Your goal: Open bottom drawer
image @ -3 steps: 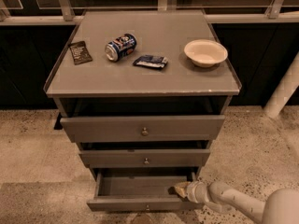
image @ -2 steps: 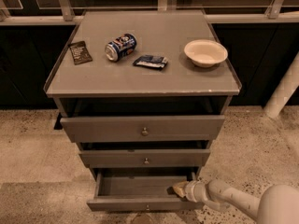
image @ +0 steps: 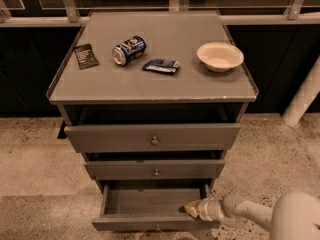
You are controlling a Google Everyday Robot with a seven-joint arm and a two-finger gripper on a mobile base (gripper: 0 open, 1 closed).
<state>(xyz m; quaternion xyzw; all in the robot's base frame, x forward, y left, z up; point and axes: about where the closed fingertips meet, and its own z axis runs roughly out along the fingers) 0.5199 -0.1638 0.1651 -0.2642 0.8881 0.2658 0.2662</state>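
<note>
Camera view has the bottom drawer (image: 145,203) standing pulled out at the foot of the grey cabinet (image: 150,84). The gripper (image: 192,210) sits at its right inner corner; its grip I cannot tell.

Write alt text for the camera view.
The bottom drawer of a grey cabinet stands pulled out, with the robot's tool at its right front corner. On top lie a can, a dark packet, a blue packet and a bowl.
</note>
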